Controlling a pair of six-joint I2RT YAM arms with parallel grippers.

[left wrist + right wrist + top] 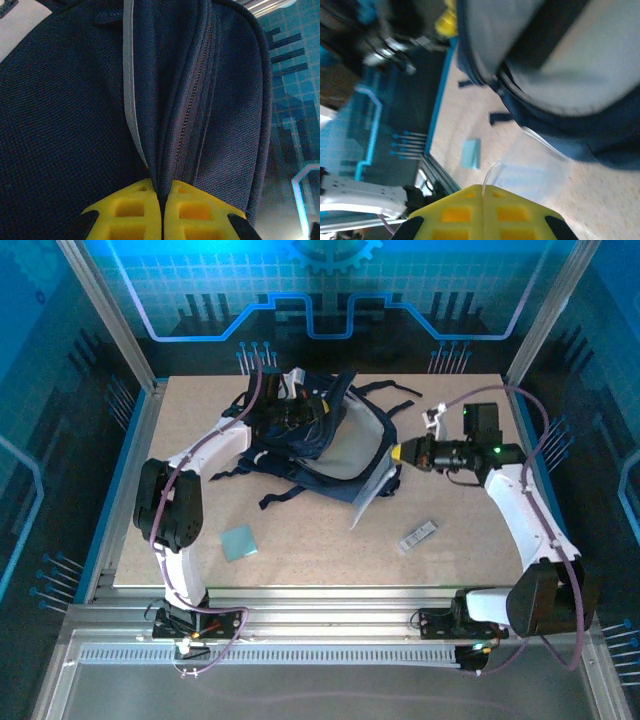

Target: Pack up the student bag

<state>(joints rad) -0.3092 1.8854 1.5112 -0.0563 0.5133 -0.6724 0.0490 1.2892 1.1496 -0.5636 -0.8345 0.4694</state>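
The student bag [318, 440], dark navy with black straps, lies at the back middle of the table. My left gripper [288, 418] is on top of it. In the left wrist view its yellow fingers [135, 210] are shut on a fold of the bag's fabric [65, 125] beside the zipper [192, 100]. My right gripper [400, 453] hovers at the bag's right edge, shut on the rim of a clear plastic sheet [372, 498]. That sheet [535, 170] hangs from the closed right gripper [483, 189], and its far end is over the table beside the bag [560, 65].
A teal square pad [240, 540] lies near the front left, and the right wrist view has the pad [470, 153] too. A small flat grey-white item [419, 535] lies front right. Black straps [285, 498] trail off the bag onto the table [330, 560]. Aluminium posts frame the table.
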